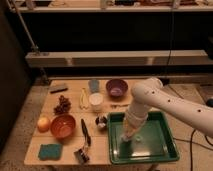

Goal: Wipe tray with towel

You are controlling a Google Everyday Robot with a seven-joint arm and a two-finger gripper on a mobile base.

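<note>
- A wooden table holds a large dark-green tray. Every place below is given from that tray.
- A white robot arm comes in from the tray's right side. It bends above the back rim and points down into the left half.
- The gripper sits at the arm's lower end, near the left wall.
- The towel is a small pale bunch right at the gripper, inside the tray's left half.
- You cannot tell from here whether the gripper is clamped on the towel or holding nothing. Contact with the tray floor is also unclear.
- Expect the towel to be light, soft and limp, so it will likely fold and drag. Hold it by the bunched top so that loose cloth spreads underneath.
- The tray looks stiff, smooth and fairly light, so a hard sideways push may make it skid.
- Its raised rim will probably catch the cloth, so end your strokes short of the rim.
- A brush lies just left of the tray, and a purple bowl stands behind its back-left corner. A sliding tray could nudge either one.
</note>
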